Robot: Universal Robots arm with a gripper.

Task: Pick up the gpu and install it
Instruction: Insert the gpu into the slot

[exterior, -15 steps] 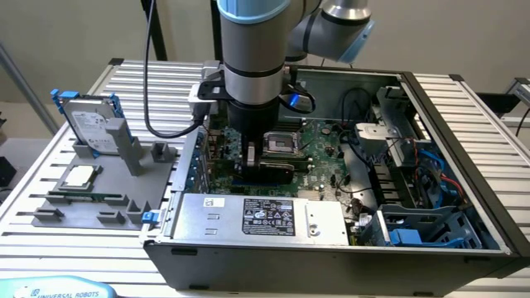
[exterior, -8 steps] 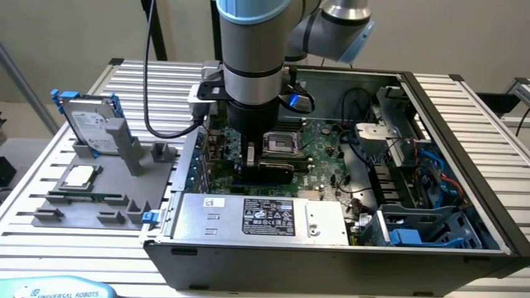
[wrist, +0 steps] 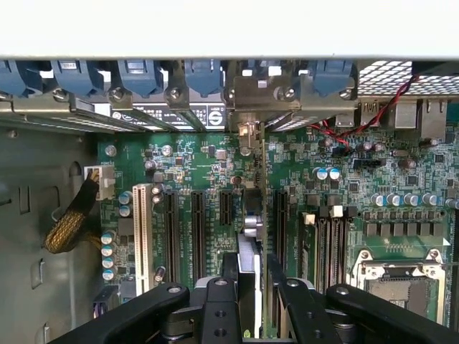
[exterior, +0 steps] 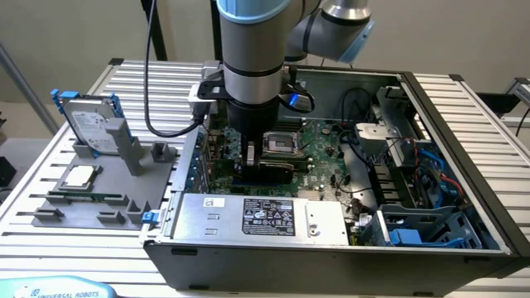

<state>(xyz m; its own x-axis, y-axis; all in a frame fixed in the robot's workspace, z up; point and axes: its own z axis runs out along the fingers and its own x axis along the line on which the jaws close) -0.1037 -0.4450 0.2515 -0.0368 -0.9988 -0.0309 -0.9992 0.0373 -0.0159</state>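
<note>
Soft, even light is filling both views; the pale band of case wall [wrist: 229, 29] is glaring white, while shadows are pooling inside the dark open computer case [exterior: 463, 186].

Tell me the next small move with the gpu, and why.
Probably press straight down a little. The gripper holds the gpu edge-on over the motherboard, its bracket end already at the case's rear openings, so it looks lined up but perhaps not fully seated.
</note>
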